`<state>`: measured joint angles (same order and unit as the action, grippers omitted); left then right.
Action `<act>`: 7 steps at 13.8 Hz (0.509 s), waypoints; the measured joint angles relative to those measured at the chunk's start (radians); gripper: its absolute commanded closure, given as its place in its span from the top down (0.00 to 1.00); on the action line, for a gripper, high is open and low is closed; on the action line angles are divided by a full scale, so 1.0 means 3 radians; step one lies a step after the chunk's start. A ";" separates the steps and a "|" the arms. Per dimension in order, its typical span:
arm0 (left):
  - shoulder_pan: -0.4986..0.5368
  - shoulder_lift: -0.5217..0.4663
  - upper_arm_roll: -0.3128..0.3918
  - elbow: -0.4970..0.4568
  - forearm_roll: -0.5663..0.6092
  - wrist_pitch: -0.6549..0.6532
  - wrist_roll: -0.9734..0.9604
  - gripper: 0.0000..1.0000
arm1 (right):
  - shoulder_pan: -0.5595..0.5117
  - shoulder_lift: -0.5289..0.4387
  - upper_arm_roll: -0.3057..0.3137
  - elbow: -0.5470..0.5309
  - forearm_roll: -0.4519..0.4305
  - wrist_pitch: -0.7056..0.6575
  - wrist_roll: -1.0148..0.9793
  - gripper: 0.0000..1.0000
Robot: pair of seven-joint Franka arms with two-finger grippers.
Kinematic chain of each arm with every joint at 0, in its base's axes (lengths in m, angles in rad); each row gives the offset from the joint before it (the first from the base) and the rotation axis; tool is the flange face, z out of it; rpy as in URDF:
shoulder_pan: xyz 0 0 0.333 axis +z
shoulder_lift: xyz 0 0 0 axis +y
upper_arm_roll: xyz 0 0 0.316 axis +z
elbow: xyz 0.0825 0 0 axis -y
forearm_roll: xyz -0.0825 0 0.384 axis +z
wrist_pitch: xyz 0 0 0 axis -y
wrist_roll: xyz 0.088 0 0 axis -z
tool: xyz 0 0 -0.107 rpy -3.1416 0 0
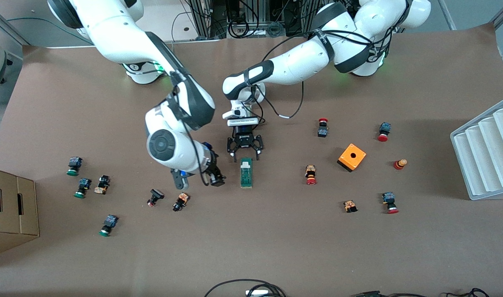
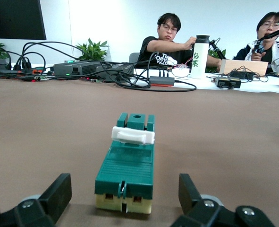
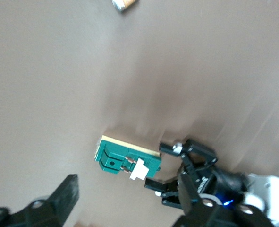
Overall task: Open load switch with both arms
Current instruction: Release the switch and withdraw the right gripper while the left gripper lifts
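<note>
left gripper point(image 1: 245, 156): fingers spread wide, nothing in them, sitting low right at the white-piece end of the load switch point(image 1: 246, 173); the fingertips point(image 2: 59, 191) flank that end without touching it

right gripper point(image 1: 217, 178): beside the switch toward the right arm's end of the table, apart from it; its fingers are open

load switch: flat on the table near the middle, green, free of both grippers

long axis: runs toward and away from the front camera

pointing: white piece point(image 1: 245, 164) at the end farther from the front camera

also around: orange box point(image 1: 351, 156) well off toward the left arm's end
</note>
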<state>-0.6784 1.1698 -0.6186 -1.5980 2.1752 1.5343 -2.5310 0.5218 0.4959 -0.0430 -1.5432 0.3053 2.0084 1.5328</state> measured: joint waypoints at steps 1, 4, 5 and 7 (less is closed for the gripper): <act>-0.0001 0.0000 -0.0027 0.0003 -0.0052 0.0007 0.0000 1.00 | -0.0057 -0.0090 -0.0042 0.0003 -0.0004 -0.0126 -0.0250 1.00; -0.0009 -0.0020 -0.0129 0.0041 -0.0303 0.0014 0.0000 1.00 | -0.0257 -0.0343 -0.0207 0.0004 -0.0023 -0.0417 -0.1039 1.00; -0.0020 -0.0059 -0.0159 0.0057 -0.0422 0.0032 0.0010 1.00 | -0.0314 -0.0423 -0.0275 0.0004 -0.0024 -0.0512 -0.1300 1.00; -0.0044 -0.0193 -0.0198 0.0075 -0.0659 0.0073 0.0125 1.00 | -0.0493 -0.0600 -0.0329 0.0004 -0.0026 -0.0711 -0.1780 1.00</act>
<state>-0.6917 1.1119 -0.6780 -1.5756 1.9774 1.5561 -2.4936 0.3739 0.3158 -0.1416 -1.5420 0.2974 1.7952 0.9989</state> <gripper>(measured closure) 0.000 0.000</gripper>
